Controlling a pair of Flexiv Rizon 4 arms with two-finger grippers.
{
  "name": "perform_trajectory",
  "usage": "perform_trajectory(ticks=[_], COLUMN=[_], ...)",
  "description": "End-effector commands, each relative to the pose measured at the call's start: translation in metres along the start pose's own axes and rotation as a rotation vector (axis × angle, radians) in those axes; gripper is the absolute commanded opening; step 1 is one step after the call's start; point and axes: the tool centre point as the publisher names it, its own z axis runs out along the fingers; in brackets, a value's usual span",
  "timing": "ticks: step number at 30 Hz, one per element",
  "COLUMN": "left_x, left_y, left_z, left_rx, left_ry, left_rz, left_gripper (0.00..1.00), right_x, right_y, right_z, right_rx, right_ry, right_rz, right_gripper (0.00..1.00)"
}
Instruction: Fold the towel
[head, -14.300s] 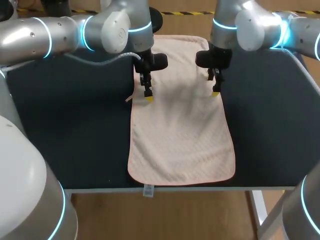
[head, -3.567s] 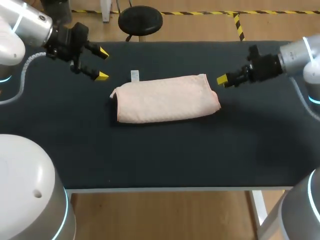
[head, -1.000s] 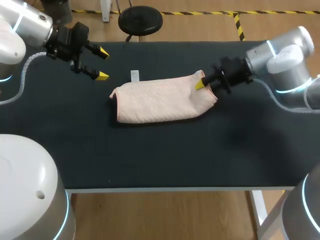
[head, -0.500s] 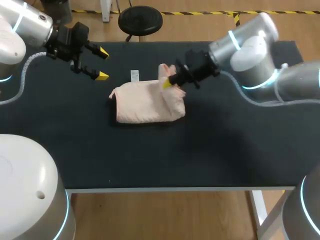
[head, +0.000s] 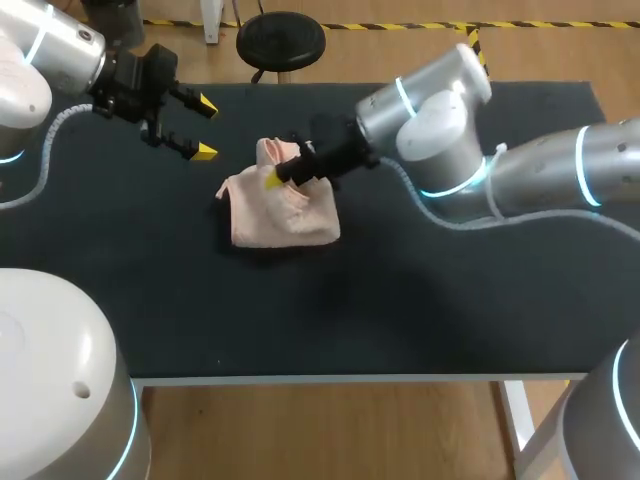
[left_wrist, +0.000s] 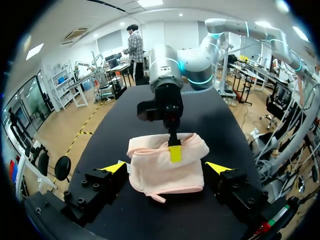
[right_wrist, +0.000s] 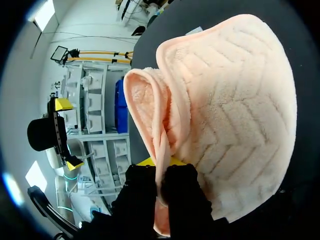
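Head view
Towel: the peach towel (head: 290, 215) lies bunched on the dark table (head: 400, 300). One layer is pulled up and over the rest.
Long axis: the flat part runs left to right along the table. The raised fold stands at the towel's far edge and tips toward the robot's left.
Right gripper: the right gripper (head: 274, 181) sits on top of the towel. Its arm stretches across from the towel's right side, with one yellow tip showing against the cloth.
Left gripper: the left gripper (head: 205, 128) hangs off the towel's far left corner, clear of it. Its fingers are spread wide with nothing between them.

Left wrist view
Towel: the towel (left_wrist: 192, 172) lies ahead of the left gripper (left_wrist: 166, 167), between the lines of its two parted tips and touching neither.
Right gripper: the right gripper (left_wrist: 175, 151) comes down onto the towel's upper layer from the far side, its finger pointing straight at the cloth.

Right wrist view
Towel: the towel (right_wrist: 235, 100) shows its chevron weave, with a rolled lip curling up along one edge.
Grasp: the right gripper (right_wrist: 160, 164) pinches that lip between both fingers, clamped on the towel.
Left gripper: the left gripper (right_wrist: 68, 133) is beyond the towel's lip, well apart, with its tips wide.
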Motion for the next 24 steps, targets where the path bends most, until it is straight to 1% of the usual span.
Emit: perform_trajectory(ticks=[1,7,11,14,16,17,19,20,24], left_x=[0.001,0.001,0.001,0.001,0.001,0.001,0.001,0.001,0.001], left_y=[0.001,0.001,0.001,0.001,0.001,0.001,0.001,0.001,0.001], left_z=[0.001,0.001,0.001,0.001,0.001,0.001,0.001,0.001,0.001], left_rx=[0.004,0.004,0.004,0.004,0.004,0.004,0.004,0.004,0.004], left_ry=[-0.002,-0.002,-0.002,-0.002,-0.002,-0.002,-0.002,-0.002,-0.002], left_rz=[0.002,0.002,0.002,0.002,0.002,0.002,0.002,0.002,0.002], left_gripper=[1.00,1.00,1.00,1.00,1.00,1.00,1.00,1.00,1.00], right_x=[0.000,0.012,0.028,0.042,0.050,0.052,0.056,0.057,0.057], right_y=[-0.004,-0.007,0.001,0.010,0.015,0.017,0.018,0.019,0.019], right_z=[0.014,0.004,-0.009,-0.023,-0.034,-0.040,-0.050,-0.055,-0.055], right_rx=[-0.025,-0.021,-0.042,-0.060,-0.073,-0.070,-0.079,-0.081,-0.081], right_ry=[0.037,0.063,0.073,0.097,0.106,0.100,0.117,0.101,0.101], right_rz=[-0.007,-0.029,-0.058,-0.089,-0.131,-0.178,-0.213,-0.198,-0.198], right_gripper=[1.00,1.00,1.00,1.00,1.00,1.00,1.00,1.00,1.00])
